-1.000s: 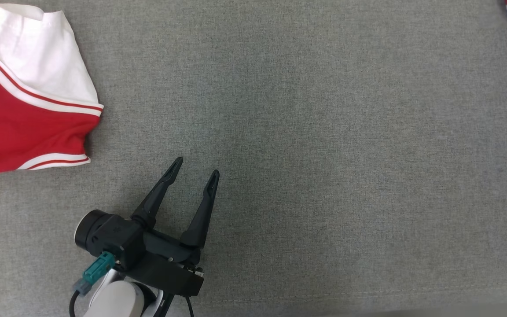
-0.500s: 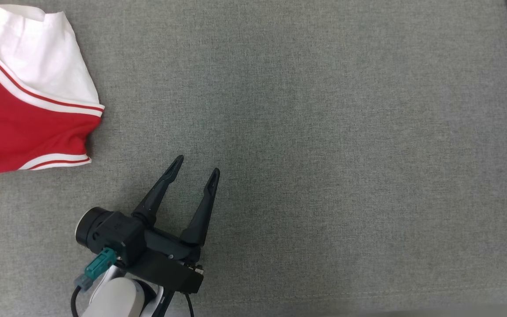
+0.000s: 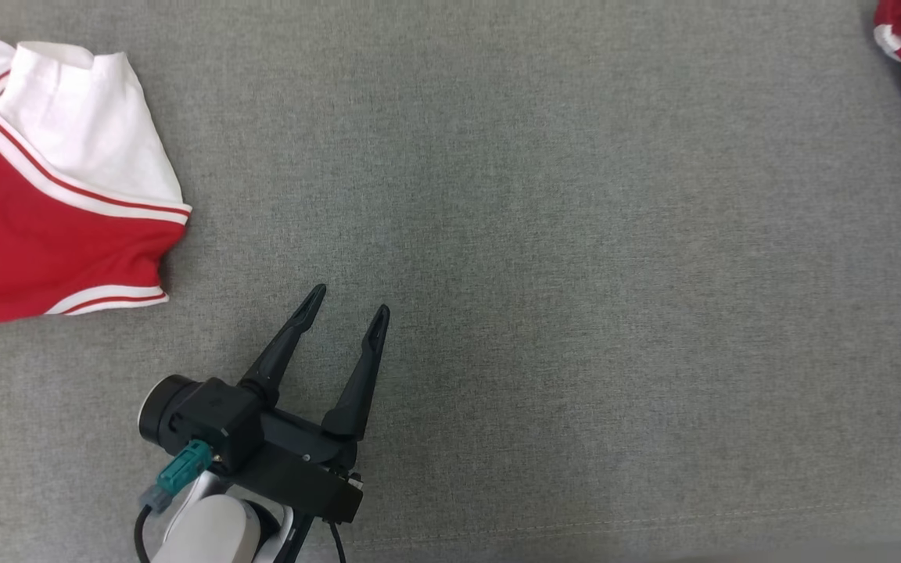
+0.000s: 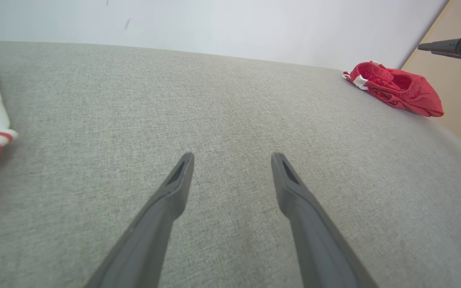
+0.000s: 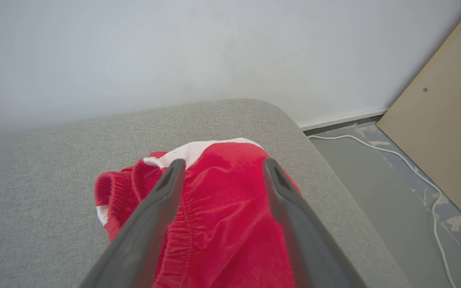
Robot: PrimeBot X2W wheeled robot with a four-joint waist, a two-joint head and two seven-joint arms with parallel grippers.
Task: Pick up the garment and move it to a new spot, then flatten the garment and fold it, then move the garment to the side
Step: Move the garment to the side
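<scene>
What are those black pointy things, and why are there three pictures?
They are fingers of a robot's grippers, its hands. One picture comes from a camera on the robot's head, looking down at a grey cushion. It shows the left gripper, open and empty, with a red and white shirt lying off to its left. The other two cameras sit on the wrists and look along the fingers. The right gripper is open and empty too, pointing at red shorts near the cushion's corner.

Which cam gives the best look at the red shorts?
Left wrist view: the whole red shorts, unobstructed. Right wrist view is closer, but its fingers cover part. Head view catches just an edge at top right.
</scene>
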